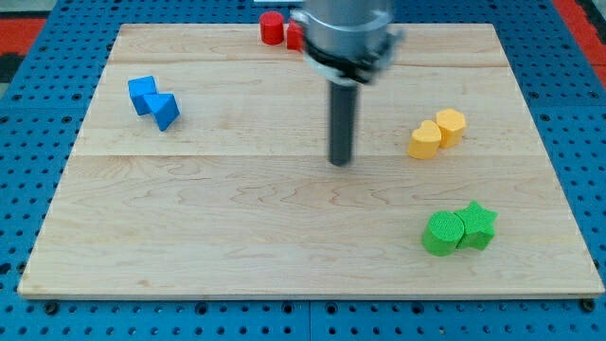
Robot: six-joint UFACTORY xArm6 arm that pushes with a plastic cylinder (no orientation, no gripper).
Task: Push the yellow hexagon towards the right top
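Observation:
The yellow hexagon (pixel 452 124) lies on the wooden board (pixel 237 237) at the view's right, touching a second yellow block (pixel 426 140) of rounded, heart-like shape on its lower left. My tip (pixel 340 161) rests on the board near the middle, well to the left of both yellow blocks and a little lower than the hexagon. It touches no block.
A blue block pair (pixel 153 101) lies at the view's upper left. A red cylinder (pixel 273 26) and another red block (pixel 294 35), partly hidden by the arm, sit at the top edge. A green cylinder (pixel 441 233) and green star (pixel 478 224) lie at the lower right.

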